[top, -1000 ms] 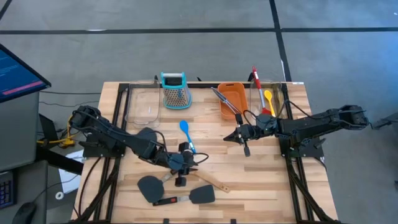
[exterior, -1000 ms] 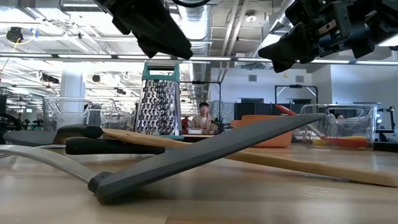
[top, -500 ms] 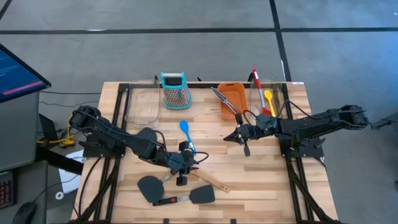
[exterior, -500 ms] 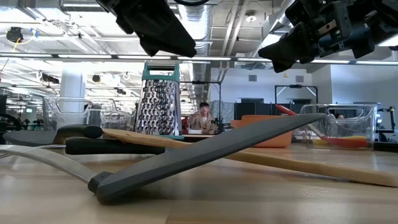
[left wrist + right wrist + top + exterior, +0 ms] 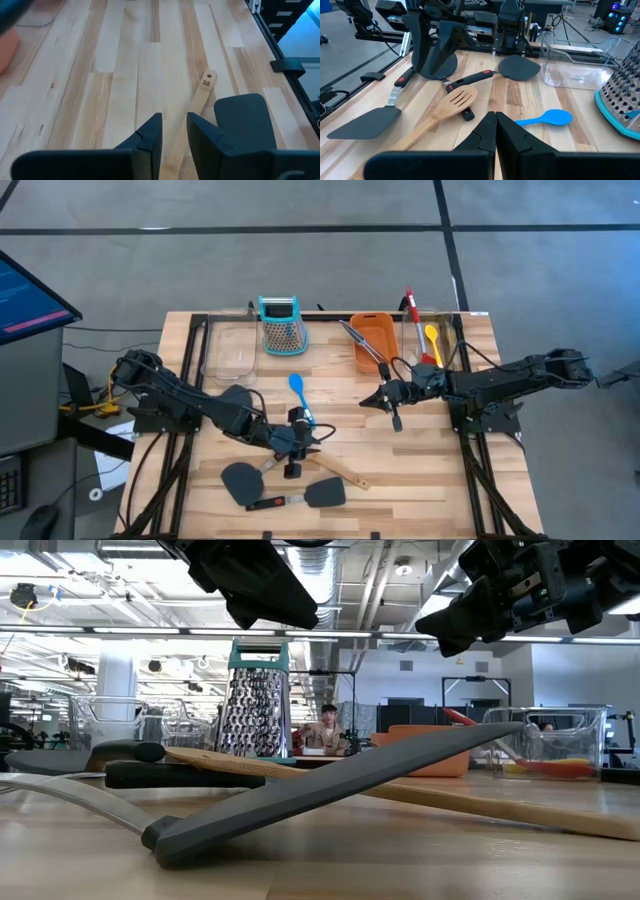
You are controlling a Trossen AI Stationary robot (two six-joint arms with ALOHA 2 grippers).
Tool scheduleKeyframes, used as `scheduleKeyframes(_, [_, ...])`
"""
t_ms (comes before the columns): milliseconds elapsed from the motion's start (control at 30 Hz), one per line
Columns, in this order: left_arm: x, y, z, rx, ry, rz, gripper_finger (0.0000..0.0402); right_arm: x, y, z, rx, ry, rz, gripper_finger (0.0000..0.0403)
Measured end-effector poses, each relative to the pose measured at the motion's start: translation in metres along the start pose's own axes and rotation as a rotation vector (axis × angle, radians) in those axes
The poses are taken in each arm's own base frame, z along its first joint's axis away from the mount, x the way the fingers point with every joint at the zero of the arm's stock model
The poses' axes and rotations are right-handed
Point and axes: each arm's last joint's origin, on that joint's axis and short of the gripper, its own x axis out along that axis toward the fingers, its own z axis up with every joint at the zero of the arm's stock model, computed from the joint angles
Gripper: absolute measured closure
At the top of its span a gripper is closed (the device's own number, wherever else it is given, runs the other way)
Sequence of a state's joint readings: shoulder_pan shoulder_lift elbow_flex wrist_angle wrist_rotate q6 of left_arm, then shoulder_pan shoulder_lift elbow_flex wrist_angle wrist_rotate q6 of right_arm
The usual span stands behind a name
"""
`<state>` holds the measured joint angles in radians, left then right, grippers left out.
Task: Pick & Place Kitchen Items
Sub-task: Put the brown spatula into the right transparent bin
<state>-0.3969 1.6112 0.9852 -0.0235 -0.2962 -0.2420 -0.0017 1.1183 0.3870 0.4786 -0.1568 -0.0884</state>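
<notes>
left fingers (image 5: 172, 132) slightly apart over wooden turner (image 5: 196, 107), blade hidden; right fingers (image 5: 495, 131) pressed together.

Blue spoon (image 5: 299, 391); black spatulas (image 5: 240, 480); pale wooden turner (image 5: 442, 109); orange tub (image 5: 374, 340).

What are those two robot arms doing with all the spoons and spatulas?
They are sorting kitchen tools. The left gripper hangs partly open just above the wooden slotted turner, near two black spatulas, holding nothing. The right gripper is shut and empty, waiting over the middle of the table. The blue spoon lies loose between them. The red spoon and yellow spoon already sit in a clear bin at the back.
</notes>
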Motion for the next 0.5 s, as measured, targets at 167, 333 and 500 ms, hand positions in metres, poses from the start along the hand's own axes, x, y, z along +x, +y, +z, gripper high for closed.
scheduleKeyframes(167, [0.002,-0.001,0.001,-0.005,-0.019,-0.004,0.0325,0.0,0.0,0.0,-0.006,0.0,-0.001,0.0403])
scheduleKeyframes(333, [0.004,0.004,0.008,-0.029,-0.072,-0.009,0.0328,0.0,0.0,0.0,-0.017,0.002,0.0,0.0403])
scheduleKeyframes(500, [0.01,0.005,0.007,-0.023,-0.078,-0.029,0.0356,0.0,0.0,0.0,-0.017,0.004,0.0,0.0403])
